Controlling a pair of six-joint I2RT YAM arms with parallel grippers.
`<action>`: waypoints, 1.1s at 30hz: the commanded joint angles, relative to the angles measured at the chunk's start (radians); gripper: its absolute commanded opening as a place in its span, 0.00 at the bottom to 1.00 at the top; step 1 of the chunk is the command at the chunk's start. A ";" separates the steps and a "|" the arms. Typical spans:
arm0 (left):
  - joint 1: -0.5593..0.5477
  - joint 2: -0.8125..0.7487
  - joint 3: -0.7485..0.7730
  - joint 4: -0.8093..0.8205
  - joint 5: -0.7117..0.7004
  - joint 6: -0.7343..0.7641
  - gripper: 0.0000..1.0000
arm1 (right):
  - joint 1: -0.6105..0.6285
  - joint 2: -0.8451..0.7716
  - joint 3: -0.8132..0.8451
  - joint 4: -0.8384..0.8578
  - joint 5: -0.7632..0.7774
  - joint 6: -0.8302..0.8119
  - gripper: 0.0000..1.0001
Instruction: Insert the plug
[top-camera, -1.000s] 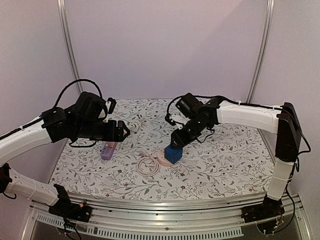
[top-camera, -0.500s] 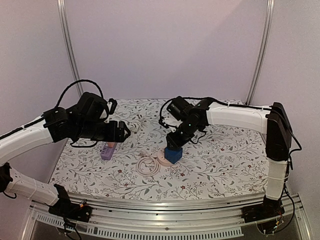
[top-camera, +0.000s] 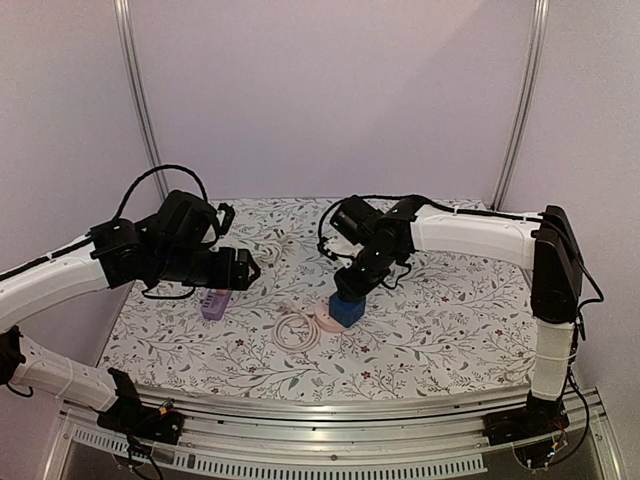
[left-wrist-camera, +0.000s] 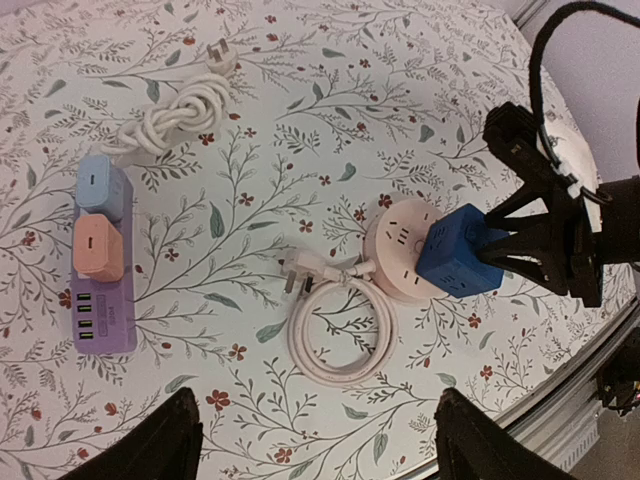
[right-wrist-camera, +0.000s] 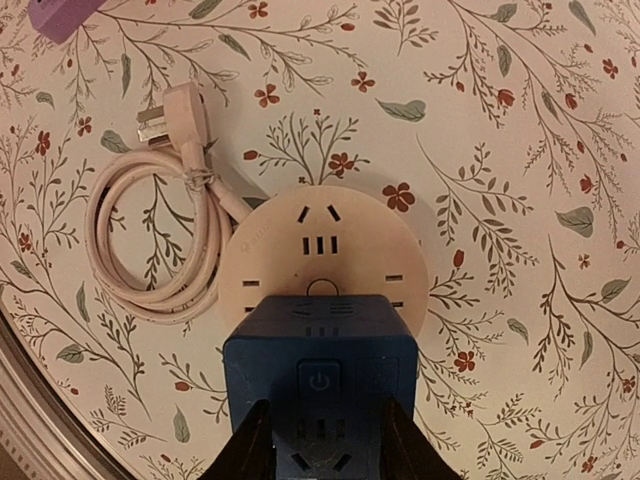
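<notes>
My right gripper (top-camera: 352, 283) is closing on a blue cube adapter (right-wrist-camera: 320, 385), its fingers (right-wrist-camera: 252, 442) at the cube's top. The cube sits over the near part of a round pink socket hub (right-wrist-camera: 325, 240), slightly tilted; its prongs are hidden. In the left wrist view the cube (left-wrist-camera: 460, 250) covers the hub's (left-wrist-camera: 398, 235) right side. The hub's pink cable coil (left-wrist-camera: 340, 330) and its plug (right-wrist-camera: 160, 115) lie beside it. My left gripper (left-wrist-camera: 325, 450) is open and empty, hovering above the table left of the hub (top-camera: 326, 320).
A purple power strip (left-wrist-camera: 100, 310) carries a blue adapter (left-wrist-camera: 102, 185) and an orange adapter (left-wrist-camera: 97, 248) at the left. A bundled white cable (left-wrist-camera: 185, 110) with a plug lies behind it. The table's front edge (left-wrist-camera: 560, 400) is close to the hub.
My right wrist has shifted slightly left over the hub with the blue cube still in place. My left arm has barely moved.
</notes>
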 joint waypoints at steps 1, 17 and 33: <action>-0.015 0.013 -0.013 0.011 -0.003 -0.001 0.80 | 0.012 0.017 -0.038 -0.121 0.005 0.002 0.35; -0.013 0.084 0.003 0.028 0.017 0.032 0.80 | 0.065 0.098 -0.214 -0.078 -0.035 0.020 0.28; 0.007 0.131 0.064 0.010 0.034 0.088 0.81 | 0.076 0.060 -0.158 -0.092 0.006 0.077 0.28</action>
